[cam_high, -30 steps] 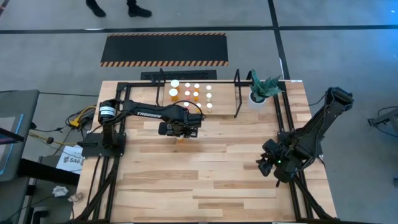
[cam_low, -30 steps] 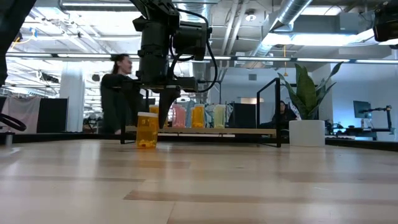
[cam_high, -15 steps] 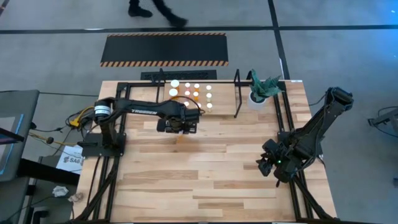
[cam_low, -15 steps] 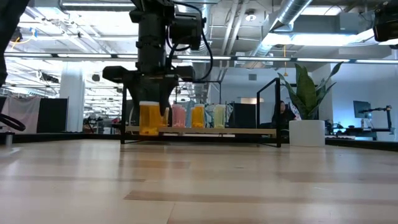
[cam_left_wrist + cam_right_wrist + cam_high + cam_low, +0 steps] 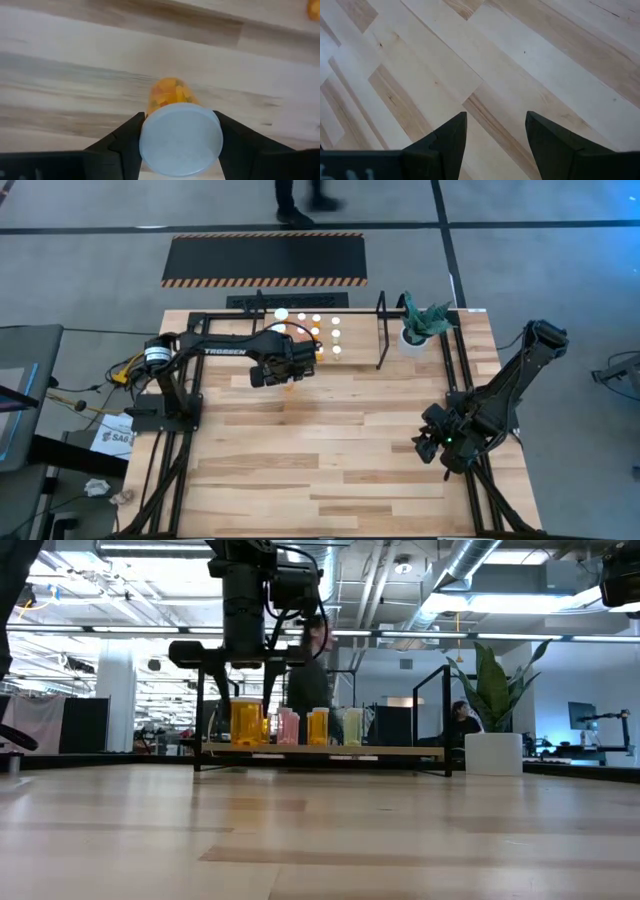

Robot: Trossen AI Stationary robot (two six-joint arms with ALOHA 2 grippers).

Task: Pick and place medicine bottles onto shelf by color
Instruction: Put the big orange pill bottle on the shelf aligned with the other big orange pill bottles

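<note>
My left gripper [image 5: 286, 371] is shut on an orange medicine bottle [image 5: 245, 723] with a round white cap [image 5: 181, 139]. It holds the bottle above the table, just in front of the shelf's left end. The shelf [image 5: 382, 330] is a black bar rack with a light wood floor [image 5: 330, 751] at the table's far side. Several white-capped bottles [image 5: 316, 321] stand upright on it, orange and pale ones [image 5: 318, 726] in a row. My right gripper [image 5: 496, 131] waits open over bare wood at the table's right edge [image 5: 428, 444]. My left gripper pinches the bottle's white cap by two opposite sides [image 5: 146, 137] between its two fingers. The fingers [image 5: 233, 690] come from above and point down. The bottle hangs upright below them, orange body [image 5: 169, 94] downward, lifted clear of the table.
A white pot with a green plant [image 5: 416, 332] stands right of the shelf at the far right. Black frame rails [image 5: 460, 380] run along the table's sides. A person [image 5: 308, 690] walks behind the table, and a striped mat [image 5: 265, 258] lies on the floor beyond it.
My left gripper has lifted the orange bottle off the table and carried it up and toward the far edge, to the shelf's left end. Its wrist has rolled somewhat on the way. The bottle has stayed upright. My right arm has kept still.
</note>
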